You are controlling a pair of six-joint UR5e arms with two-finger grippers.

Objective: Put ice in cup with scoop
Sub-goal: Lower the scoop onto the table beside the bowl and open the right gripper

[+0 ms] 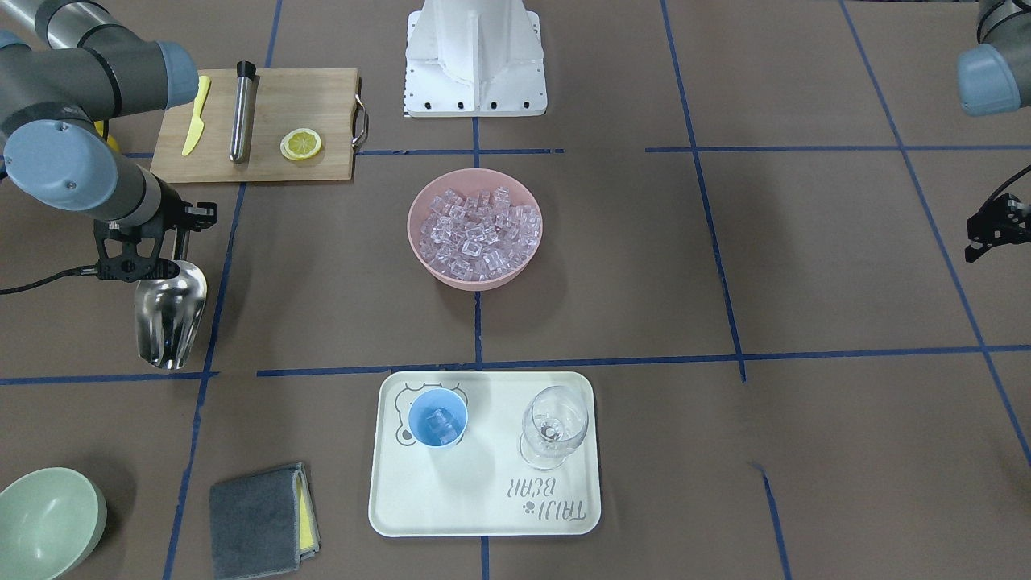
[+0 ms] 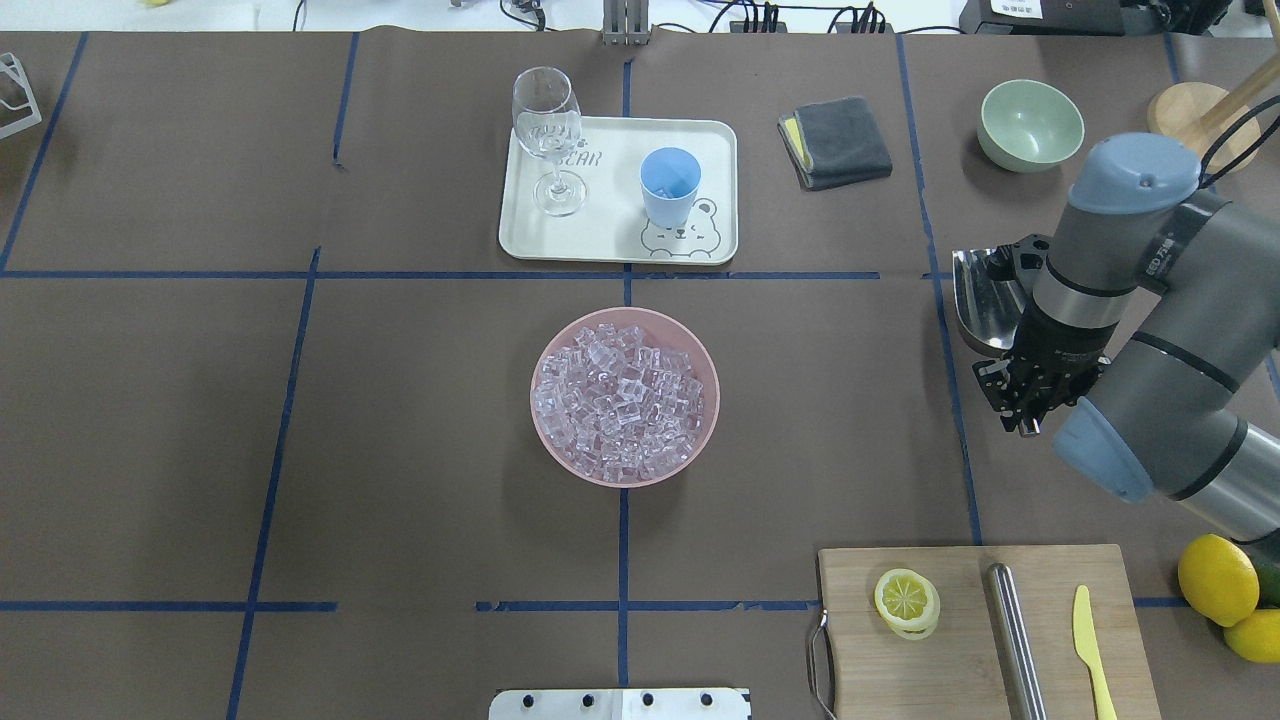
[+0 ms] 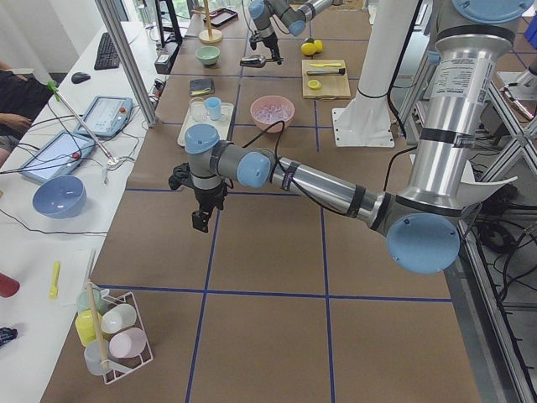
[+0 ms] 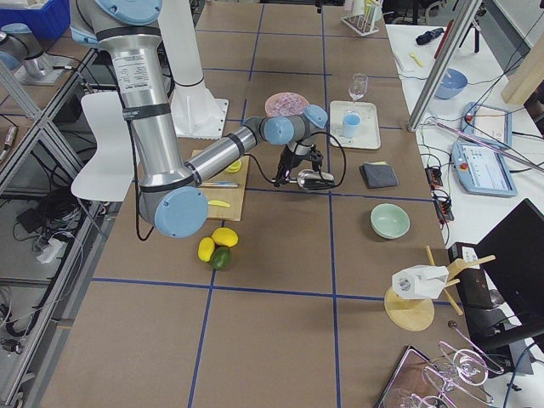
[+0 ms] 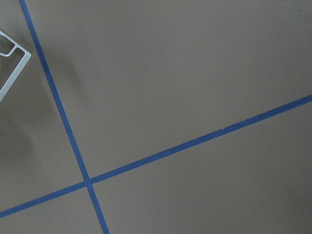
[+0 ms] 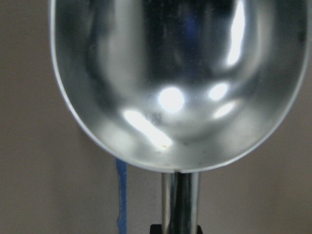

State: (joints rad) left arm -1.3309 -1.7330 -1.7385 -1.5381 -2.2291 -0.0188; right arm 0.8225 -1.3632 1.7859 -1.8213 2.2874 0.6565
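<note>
Scoop [image 6: 178,83], empty, juts just ahead of the right gripper [image 1: 153,262], whose fingers clamp its handle. It probably needs to be set down on the table and let go. Left gripper [image 1: 987,238]: opening unreadable, empty.

The right arm [image 1: 80,173] and left arm [image 3: 319,185] are silver-grey tubes with rounded pale-blue caps at the joints and black rings between them. A thin black cable [image 1: 40,282] trails from the angular black right gripper [image 1: 157,259]. The left gripper [image 3: 201,220] is black too. The base [image 1: 475,56] is white.
</note>
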